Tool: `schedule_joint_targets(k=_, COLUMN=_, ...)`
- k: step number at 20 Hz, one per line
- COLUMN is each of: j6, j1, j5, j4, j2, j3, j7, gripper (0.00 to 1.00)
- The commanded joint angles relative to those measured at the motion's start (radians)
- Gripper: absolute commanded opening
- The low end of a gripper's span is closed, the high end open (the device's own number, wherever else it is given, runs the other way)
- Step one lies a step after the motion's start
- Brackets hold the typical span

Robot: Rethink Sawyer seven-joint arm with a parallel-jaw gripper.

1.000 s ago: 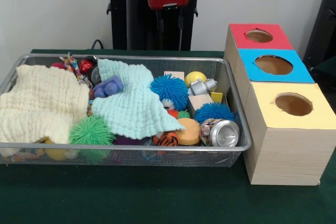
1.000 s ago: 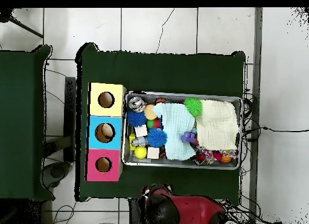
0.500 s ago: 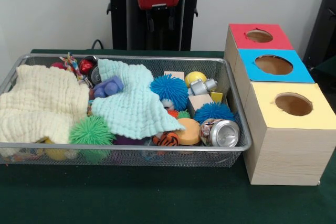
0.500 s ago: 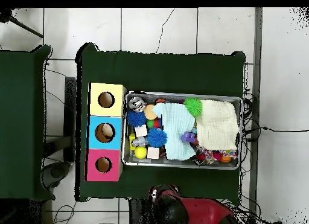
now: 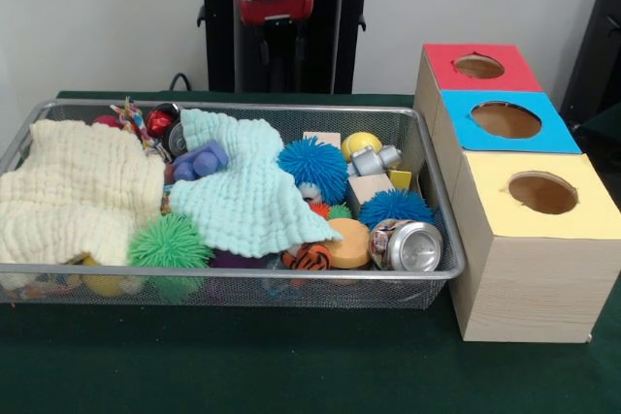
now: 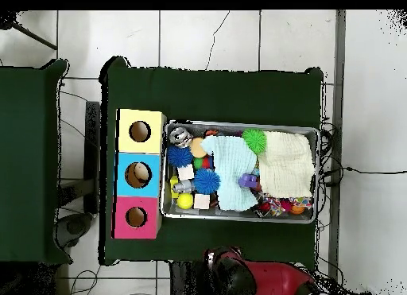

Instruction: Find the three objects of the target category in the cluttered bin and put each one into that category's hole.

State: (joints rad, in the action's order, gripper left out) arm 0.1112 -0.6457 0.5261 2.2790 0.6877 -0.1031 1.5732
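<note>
Claw (image 5: 276, 38) high behind the bin (image 5: 233, 290), touching nothing.
We cannot tell whether it is released or clenched. Below and to its front sits the clutter: a crushed can (image 5: 406, 245) lying on its side, round end toward us, beside the yellow-topped box (image 5: 536, 191).

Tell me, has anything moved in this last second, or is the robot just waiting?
Only the arm moved. Its red-and-black end, with the claw, slid sideways behind the bin, away from the coloured boxes, holding nothing. In the front view that is leftward. The cloths, spiky balls and can in the bin lie exactly as before.
</note>
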Motion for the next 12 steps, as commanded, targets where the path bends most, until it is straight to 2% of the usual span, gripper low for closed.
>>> schedule_joint_targets(k=1, j6=-0.041, j1=-0.066, j5=0.073, j4=-0.227, j2=-0.094, j3=-0.028, j7=0.037, gripper=1.0)
schedule_joint_targets(k=12, j6=-0.047, j1=-0.126, j5=0.152, j4=-0.293, j2=-0.134, j3=-0.06, j7=0.03, gripper=1.0)
